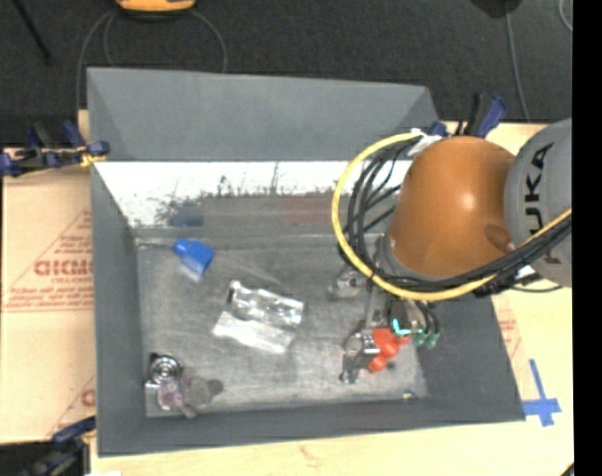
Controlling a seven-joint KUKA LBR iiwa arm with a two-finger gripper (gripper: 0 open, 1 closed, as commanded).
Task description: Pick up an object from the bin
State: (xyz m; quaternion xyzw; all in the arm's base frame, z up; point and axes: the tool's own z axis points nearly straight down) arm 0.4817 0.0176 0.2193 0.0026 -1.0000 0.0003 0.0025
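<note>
Camera view: gripper (366,357) sits right of the clear packet (261,315), by a red thing (384,345). I cannot tell its grip. Nothing looks lifted yet.

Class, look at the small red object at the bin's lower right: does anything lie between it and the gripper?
Nothing visible does. The gripper is right beside the red object; the clear plastic piece and blue cap lie apart, further left in the view.

Orange cover (449,206), yellow-black cables (352,216), grey arm (541,181)
</note>
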